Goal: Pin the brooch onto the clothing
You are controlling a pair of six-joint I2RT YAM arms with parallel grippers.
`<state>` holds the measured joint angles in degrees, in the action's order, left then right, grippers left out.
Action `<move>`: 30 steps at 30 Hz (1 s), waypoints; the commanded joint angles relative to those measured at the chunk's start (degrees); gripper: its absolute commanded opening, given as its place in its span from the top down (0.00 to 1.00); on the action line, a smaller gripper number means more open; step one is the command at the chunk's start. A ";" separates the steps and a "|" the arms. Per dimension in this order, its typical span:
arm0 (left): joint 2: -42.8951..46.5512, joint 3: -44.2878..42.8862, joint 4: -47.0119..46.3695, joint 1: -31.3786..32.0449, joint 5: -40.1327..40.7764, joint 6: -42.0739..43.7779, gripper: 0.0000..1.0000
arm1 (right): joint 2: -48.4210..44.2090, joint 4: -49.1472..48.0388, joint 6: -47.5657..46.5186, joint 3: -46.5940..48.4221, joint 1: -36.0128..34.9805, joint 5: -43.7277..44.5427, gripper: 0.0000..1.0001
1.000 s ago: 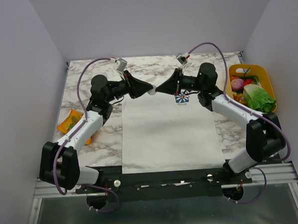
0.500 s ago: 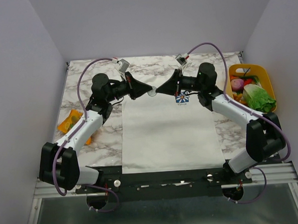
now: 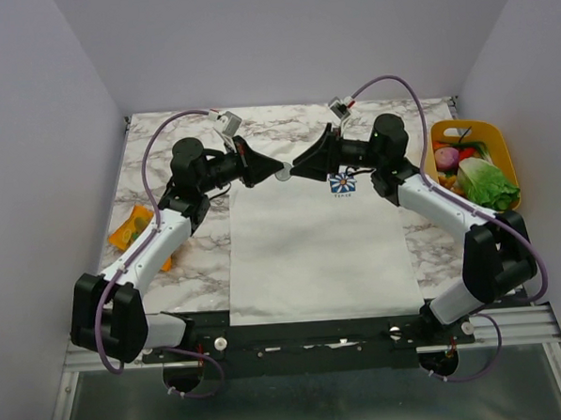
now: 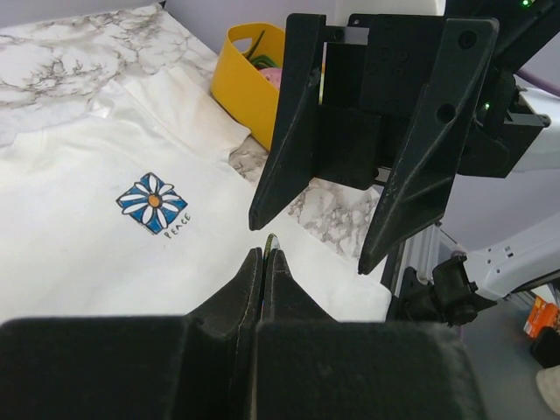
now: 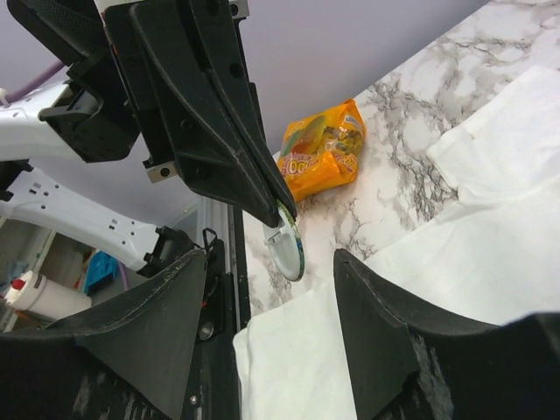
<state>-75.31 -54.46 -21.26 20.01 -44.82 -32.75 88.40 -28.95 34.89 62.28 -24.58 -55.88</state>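
- Left gripper [image 4: 265, 255] is pinching the brooch [image 5: 289, 247] by its edge, above the T-shirt [image 3: 320, 255].
- Right gripper [image 4: 308, 245] is standing spread, its fingers flanking the brooch without touching it.

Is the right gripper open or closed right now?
Open: the right gripper has its fingers well apart; the brooch is pinched only by the left gripper.

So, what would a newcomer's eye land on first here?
The left gripper and right gripper meet tip to tip over the far end of the white T-shirt, the left shut on the small round brooch and the right open just opposite it. Next come the blue flower print on the chest and the yellow basket holding a lettuce at far right.
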 commanded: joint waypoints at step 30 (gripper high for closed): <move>1.66 -2.85 3.59 0.64 2.45 0.94 1.00 | 2.83 18.40 -19.51 7.24 -5.92 7.53 1.00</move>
<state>-74.48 -54.63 -16.38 20.27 -43.68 -31.07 91.59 -16.08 21.12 69.32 -28.97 -51.59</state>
